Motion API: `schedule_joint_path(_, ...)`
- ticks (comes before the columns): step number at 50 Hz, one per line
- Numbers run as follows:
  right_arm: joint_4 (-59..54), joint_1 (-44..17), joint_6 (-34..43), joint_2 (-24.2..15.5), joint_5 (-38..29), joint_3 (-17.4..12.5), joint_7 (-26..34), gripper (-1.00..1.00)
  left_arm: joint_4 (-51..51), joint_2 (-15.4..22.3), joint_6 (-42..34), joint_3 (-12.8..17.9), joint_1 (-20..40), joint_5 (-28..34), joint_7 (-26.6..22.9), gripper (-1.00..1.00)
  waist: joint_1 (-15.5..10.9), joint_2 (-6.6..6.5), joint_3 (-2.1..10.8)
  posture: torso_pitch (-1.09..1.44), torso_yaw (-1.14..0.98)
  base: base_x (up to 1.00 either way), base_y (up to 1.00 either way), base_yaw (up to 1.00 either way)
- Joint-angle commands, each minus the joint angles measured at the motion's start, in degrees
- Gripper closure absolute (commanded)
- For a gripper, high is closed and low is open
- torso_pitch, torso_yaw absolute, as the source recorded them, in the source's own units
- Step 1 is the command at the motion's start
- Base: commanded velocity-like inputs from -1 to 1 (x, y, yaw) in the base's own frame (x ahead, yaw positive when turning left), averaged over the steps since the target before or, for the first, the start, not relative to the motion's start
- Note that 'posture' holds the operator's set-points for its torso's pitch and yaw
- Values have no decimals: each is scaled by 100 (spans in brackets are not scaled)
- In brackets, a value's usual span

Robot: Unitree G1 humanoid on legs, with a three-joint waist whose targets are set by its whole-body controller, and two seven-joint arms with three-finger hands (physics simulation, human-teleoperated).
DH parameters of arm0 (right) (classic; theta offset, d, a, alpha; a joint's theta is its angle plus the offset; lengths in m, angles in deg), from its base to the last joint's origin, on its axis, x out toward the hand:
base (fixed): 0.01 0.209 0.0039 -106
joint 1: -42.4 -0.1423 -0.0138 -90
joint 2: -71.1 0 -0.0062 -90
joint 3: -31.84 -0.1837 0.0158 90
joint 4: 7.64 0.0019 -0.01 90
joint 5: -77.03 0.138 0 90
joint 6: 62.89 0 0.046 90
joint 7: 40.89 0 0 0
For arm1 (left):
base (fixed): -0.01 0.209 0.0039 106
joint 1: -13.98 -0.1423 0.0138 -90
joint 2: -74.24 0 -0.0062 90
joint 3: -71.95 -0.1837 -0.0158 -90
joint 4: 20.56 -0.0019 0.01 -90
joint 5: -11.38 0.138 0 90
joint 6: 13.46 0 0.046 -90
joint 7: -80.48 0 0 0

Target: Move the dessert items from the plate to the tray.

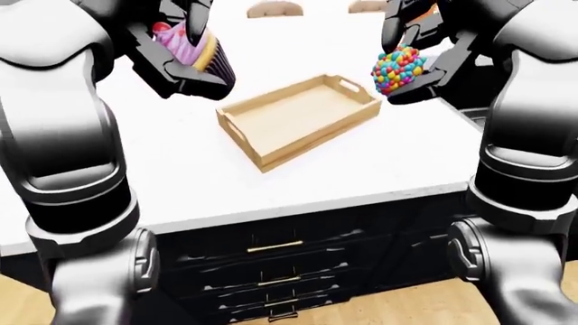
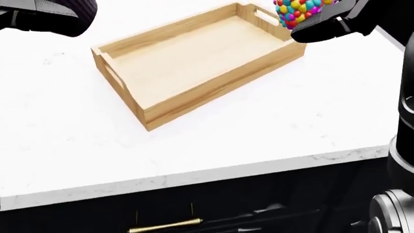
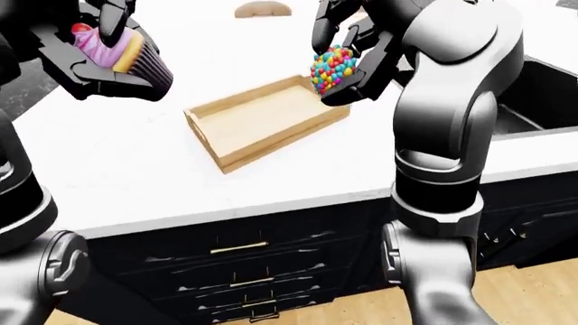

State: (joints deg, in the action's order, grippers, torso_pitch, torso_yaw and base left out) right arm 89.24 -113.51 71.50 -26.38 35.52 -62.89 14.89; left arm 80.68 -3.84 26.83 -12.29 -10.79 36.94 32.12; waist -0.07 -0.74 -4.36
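An empty wooden tray lies at an angle on the white counter. My left hand is shut on a pink-frosted cupcake in a dark wrapper, held tilted above the counter to the left of the tray. My right hand is shut on a ball of coloured candies, hovering over the tray's right end near its handle cut-out. In the head view only the ball's lower part shows at the top edge. No plate is in view.
Dark drawers with brass handles run below the counter edge. A dark sink sits to the right in the right-eye view. Two chair backs stand past the counter's top edge.
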Motion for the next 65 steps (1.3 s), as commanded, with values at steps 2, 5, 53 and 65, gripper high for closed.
schedule_joint_path(2,79,-217,-125,-13,3,-13,-63,100,100,102,107,178,208,85,121,100,-1,-94,137,0,0,32,-15,0)
schedule_joint_path(5,95,-197,-120,-6,-7,-22,-55,100,94,109,116,194,205,75,119,100,9,-235,217,0,0,33,-16,0)
schedule_joint_path(53,-128,-513,-154,-274,90,-141,-259,99,148,-660,-27,-337,609,673,-38,100,21,126,199,0,0,2,-1,8)
schedule_joint_path(65,-187,-557,-183,-328,219,-155,-451,99,-1,-1357,559,-643,387,1320,-252,100,-21,165,137,0,0,0,0,0)
